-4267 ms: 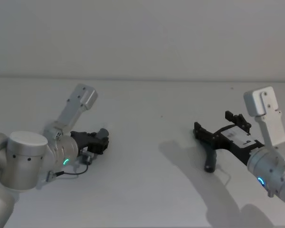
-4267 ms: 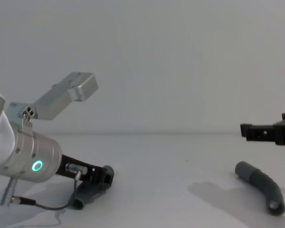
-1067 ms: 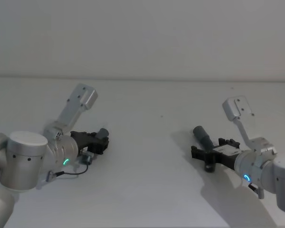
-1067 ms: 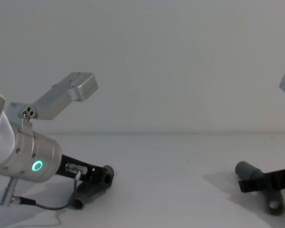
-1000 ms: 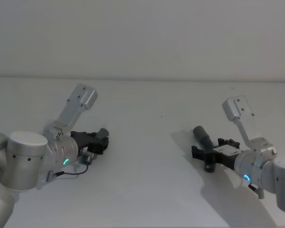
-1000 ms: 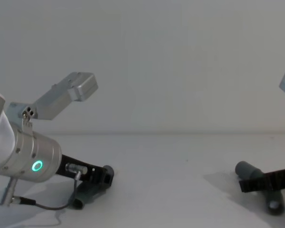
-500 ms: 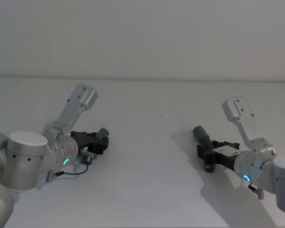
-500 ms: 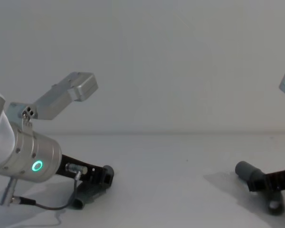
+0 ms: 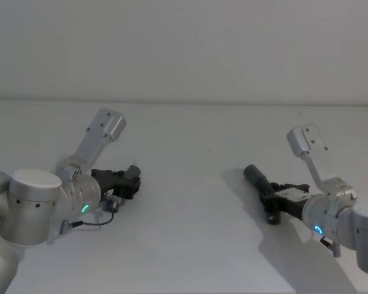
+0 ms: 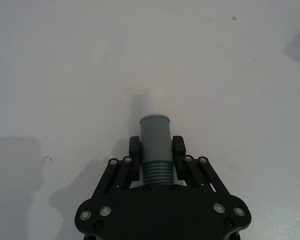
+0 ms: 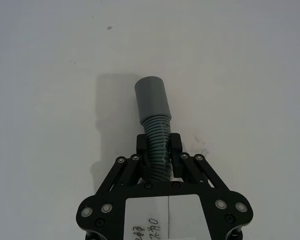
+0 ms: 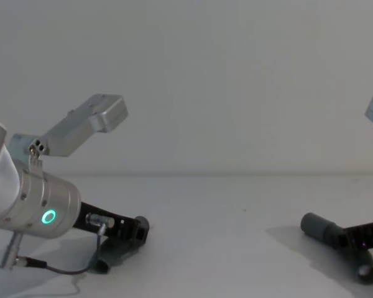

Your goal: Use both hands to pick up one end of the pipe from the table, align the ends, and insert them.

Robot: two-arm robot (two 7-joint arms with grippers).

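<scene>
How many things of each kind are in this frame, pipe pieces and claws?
Grey pipe pieces: 2, left pipe piece and right pipe piece.
Black claws: 2, left claw and right claw, each shut on its piece.
Total: 4.

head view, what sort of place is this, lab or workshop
Likely a robot lab test bench: plain white table, blank pale wall behind, left gripper shut on the left pipe piece and right gripper shut on the right pipe piece.

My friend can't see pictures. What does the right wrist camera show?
The right gripper is shut on the ribbed part of a dark grey pipe piece. The pipe's smooth, wider round end points away from the gripper over the white table.
</scene>
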